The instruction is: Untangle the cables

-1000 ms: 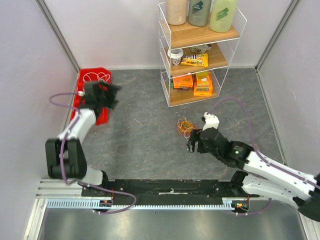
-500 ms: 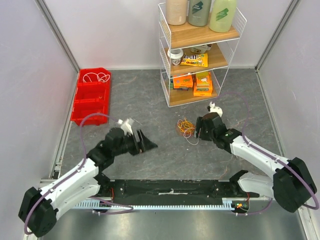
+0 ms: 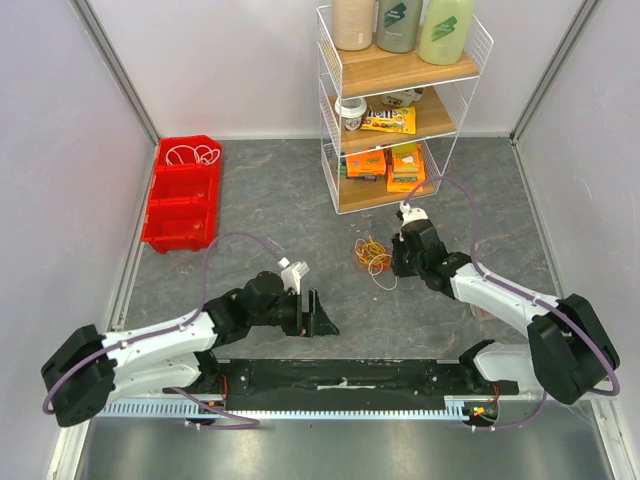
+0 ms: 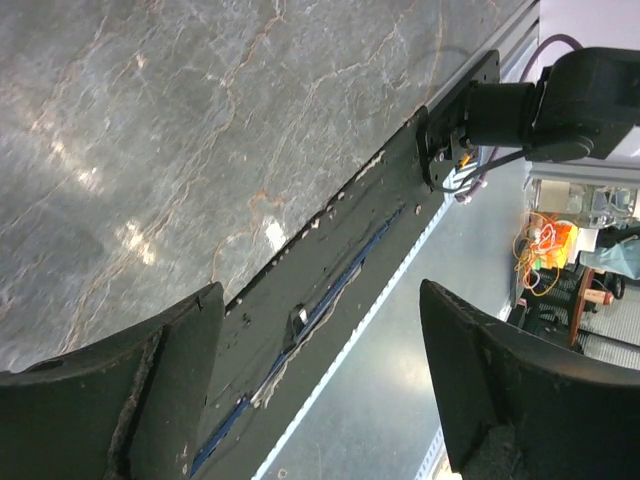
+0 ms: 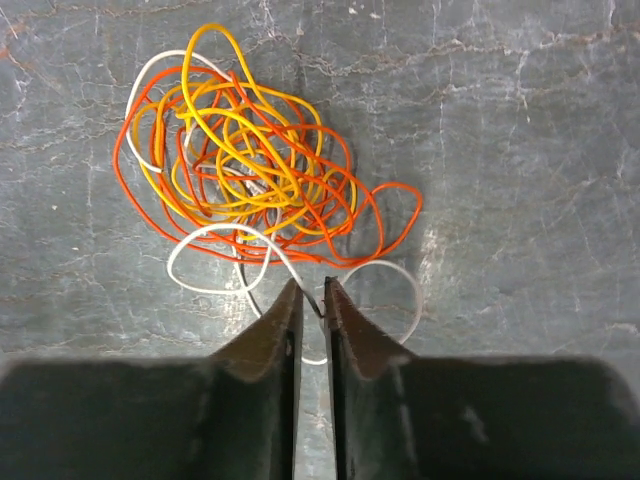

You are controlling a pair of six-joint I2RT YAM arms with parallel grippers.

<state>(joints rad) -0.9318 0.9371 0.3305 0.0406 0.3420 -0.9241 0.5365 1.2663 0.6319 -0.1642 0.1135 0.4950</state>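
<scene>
Fingers (image 4: 150, 400) of the left arm gape wide and empty over the tabletop's (image 3: 300, 200) near edge, well apart from the cables (image 5: 250, 170). Right fingers (image 5: 270, 340), nearly closed at a white strand (image 5: 212, 229) (grip uncertain), have the tangle just ahead of their tips, nearer the right edge.

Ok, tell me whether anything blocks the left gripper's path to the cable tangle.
Nothing visible does. Only bare table lies between the open left gripper and the cable tangle; the right gripper is at the tangle's far side.
</scene>
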